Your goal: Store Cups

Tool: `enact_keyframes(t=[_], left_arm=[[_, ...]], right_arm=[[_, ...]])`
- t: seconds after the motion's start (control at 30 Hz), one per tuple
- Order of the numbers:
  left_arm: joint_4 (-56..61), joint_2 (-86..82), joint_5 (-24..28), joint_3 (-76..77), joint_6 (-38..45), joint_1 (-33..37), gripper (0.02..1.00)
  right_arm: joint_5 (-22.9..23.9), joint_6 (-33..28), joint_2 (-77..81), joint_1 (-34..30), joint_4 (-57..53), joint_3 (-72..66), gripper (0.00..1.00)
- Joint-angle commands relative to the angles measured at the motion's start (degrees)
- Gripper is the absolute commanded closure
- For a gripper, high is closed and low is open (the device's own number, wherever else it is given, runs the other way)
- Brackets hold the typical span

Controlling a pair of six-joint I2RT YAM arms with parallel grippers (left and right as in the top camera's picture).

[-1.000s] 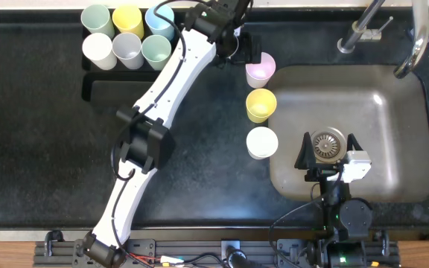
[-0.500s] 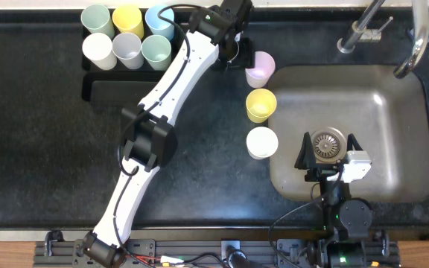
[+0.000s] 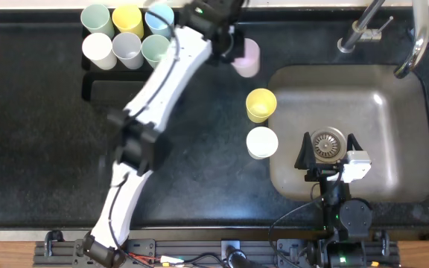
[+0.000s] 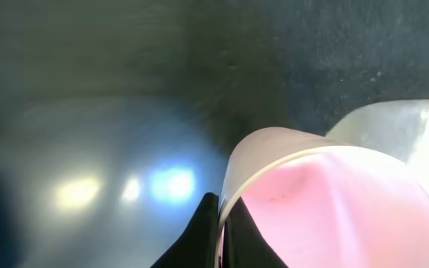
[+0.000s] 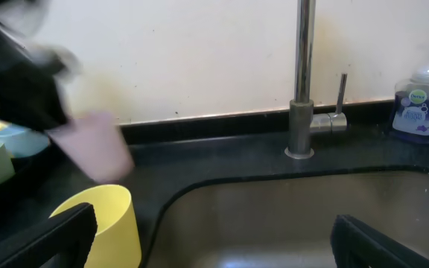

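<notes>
Gripping the empty pink cup (image 3: 246,58) by its rim, the left pincer (image 4: 220,223) hangs near the six-cup tray (image 3: 110,86).

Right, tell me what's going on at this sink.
The left gripper holds the pink cup by its rim, tilted and off the counter, between the rack of stored cups and the sink. A yellow cup and a white cup stand on the counter by the sink's left edge, not yet stored. The right gripper hangs open over the basin, holding nothing.
</notes>
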Motion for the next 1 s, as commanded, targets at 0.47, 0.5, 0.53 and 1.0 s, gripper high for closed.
enact_keyframes(t=[0.47,0.5,0.53,1.0], left_arm=[[1.86,-51.36,-21.66,-51.28,-16.5,24.96,0.982],[5.88,-53.05,-19.26,-56.37,-16.48,26.67,0.982],[9.86,-54.47,-16.26,-61.22,-16.48,28.61,0.982],[18.36,-44.87,-6.49,-64.74,-16.46,38.91,0.982]], right_arm=[[-0.42,0.2,-0.44,-0.22,0.33,-0.76,0.007],[-0.42,0.2,-0.44,-0.22,0.33,-0.76,0.005],[-0.42,0.2,-0.44,-0.22,0.33,-0.79,0.005],[-0.42,0.2,-0.44,-0.22,0.33,-0.76,0.005]])
